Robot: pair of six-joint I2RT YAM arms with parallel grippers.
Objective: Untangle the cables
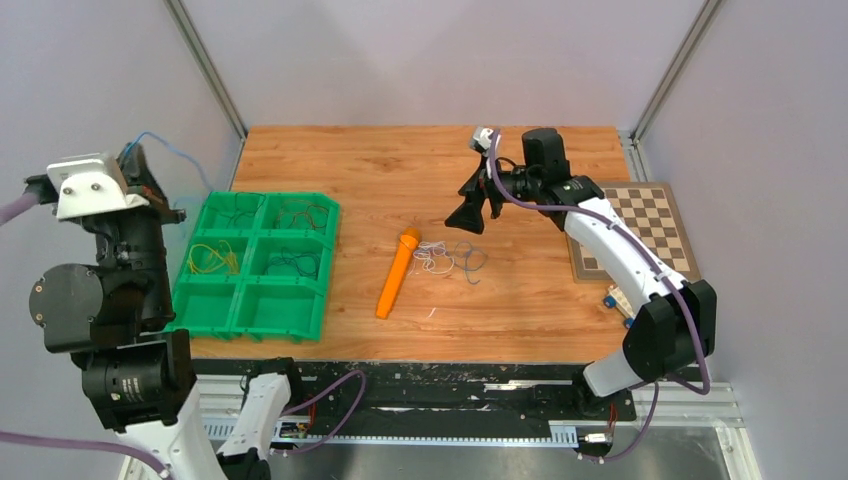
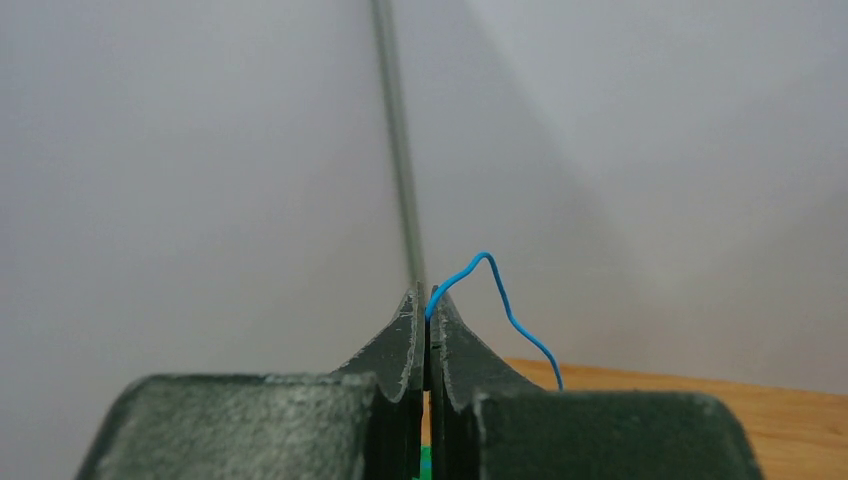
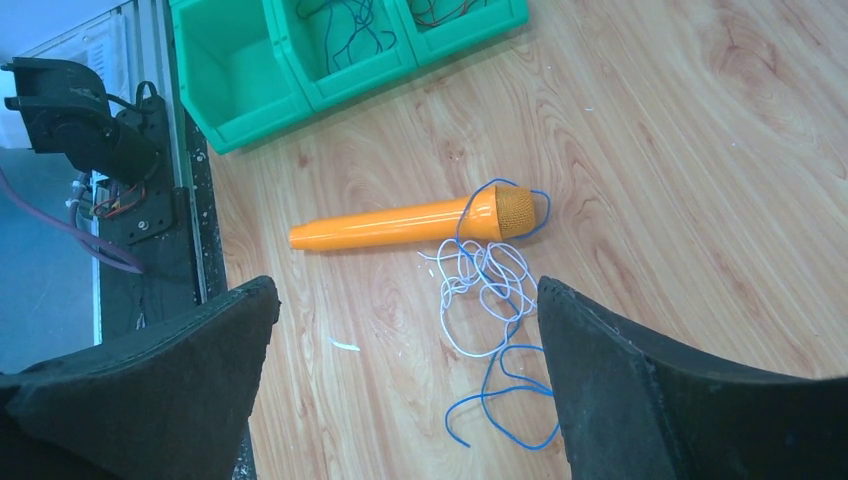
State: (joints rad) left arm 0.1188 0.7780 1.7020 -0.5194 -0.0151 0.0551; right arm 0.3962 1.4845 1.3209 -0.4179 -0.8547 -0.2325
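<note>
Aloft, our left pincer (image 2: 427,318) clamped a blue cable (image 2: 500,291).
We noted the right pincer (image 3: 405,300) wide above the tangled white and blue cables (image 3: 487,292) on the table (image 3: 700,150) beside the orange toy microphone (image 3: 400,225).

A wooden bench (image 1: 520,160) fills the middle of the scene, closed in by plain grey walls (image 1: 430,60) on the left, far and right sides. On its left part sits a green tray (image 1: 283,322) with six compartments, two across and three deep. Near the middle lies an orange toy microphone (image 1: 396,273), its round head pointing far and its tail toward the near edge. A tiny white scrap (image 1: 432,313) lies just right of that tail. A chessboard (image 1: 655,215) rests at the right edge.
</note>
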